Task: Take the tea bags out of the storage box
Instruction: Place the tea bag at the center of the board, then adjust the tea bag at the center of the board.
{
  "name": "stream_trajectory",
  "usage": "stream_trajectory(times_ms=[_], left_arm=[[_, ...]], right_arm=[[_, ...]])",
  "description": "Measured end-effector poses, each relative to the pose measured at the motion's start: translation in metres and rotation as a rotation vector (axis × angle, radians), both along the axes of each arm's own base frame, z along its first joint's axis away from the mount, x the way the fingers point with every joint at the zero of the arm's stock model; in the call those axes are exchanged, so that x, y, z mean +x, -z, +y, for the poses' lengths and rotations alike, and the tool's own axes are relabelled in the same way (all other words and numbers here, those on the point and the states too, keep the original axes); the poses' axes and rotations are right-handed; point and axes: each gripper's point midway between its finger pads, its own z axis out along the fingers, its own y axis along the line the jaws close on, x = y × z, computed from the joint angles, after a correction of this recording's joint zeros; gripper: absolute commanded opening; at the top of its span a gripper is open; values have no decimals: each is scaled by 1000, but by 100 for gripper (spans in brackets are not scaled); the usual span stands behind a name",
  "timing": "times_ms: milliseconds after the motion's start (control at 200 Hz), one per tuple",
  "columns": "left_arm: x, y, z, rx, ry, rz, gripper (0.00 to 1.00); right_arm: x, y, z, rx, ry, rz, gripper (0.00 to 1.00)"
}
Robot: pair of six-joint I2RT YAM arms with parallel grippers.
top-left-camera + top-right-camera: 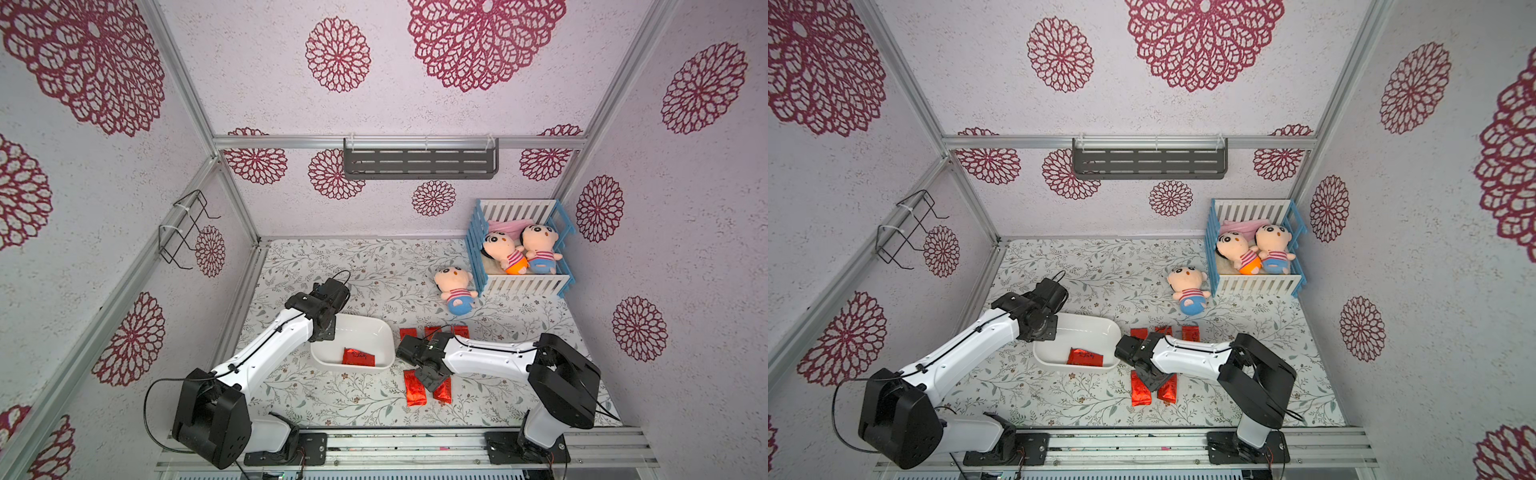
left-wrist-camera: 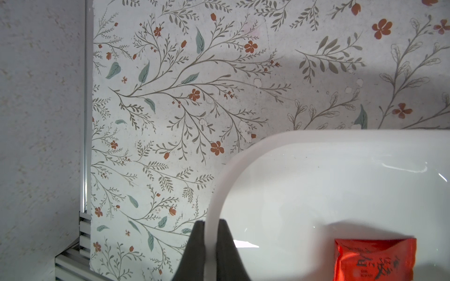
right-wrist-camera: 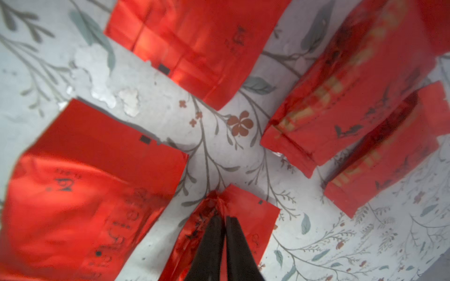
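- Our left gripper (image 2: pixel 211 225) is clamped on the storage box (image 2: pixel 243 150) rim, and one boxed tea bag (image 1: pixel 358 357) lies inside.
- Our right gripper (image 3: pixel 220 215), jaws nearly together, pinches a crumpled tea bag (image 3: pixel 246 219) among four loose tea bags (image 3: pixel 185 43).
- We see the plush doll (image 1: pixel 455 291) and crib (image 1: pixel 523 286) well behind, with open table (image 1: pixel 332 399) in front.

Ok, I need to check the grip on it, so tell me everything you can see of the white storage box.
The storage box is a shallow white tub of glossy plastic with rounded corners and no lid. It sits upright on the floral tabletop, left of the middle. The left end effector is shut on the rim at its left end. One red foil tea bag lies flat inside, by the near wall.
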Motion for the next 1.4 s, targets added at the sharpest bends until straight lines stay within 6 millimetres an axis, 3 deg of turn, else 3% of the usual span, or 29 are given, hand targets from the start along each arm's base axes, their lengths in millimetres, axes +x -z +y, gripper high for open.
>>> stream_trajectory(times_ms=[190,405,520,645,775,861,1006,1111,1296,1401], left_arm=[[0,0,0,0,-1,0,0],[0,0,0,-1,0,0,0],[0,0,0,-1,0,0,0],[0,0,0,-2,0,-1,0],[0,0,0,-2,0,-1,0],[0,0,0,-3,0,0,0],[0,0,-1,-5,1,1,0],[0,0,-1,-5,1,1,0],[0,0,-1,-9,2,2,0],[0,0,-2,-11,2,3,0]], right_arm=[[4,-1,3,-5,-12,-13,25],[9,-10,4,-3,3,-42,44],[13,-26,6,46,36,-83,56],[21,-57,8,216,138,-165,68],[21,-76,-9,398,266,-223,79],[15,-70,-20,444,325,-219,79],[-1,-39,-27,446,382,-144,85],[-12,-24,-27,453,398,-97,87],[-15,-17,-17,470,392,-70,87],[-18,-6,-15,440,383,-51,83]])
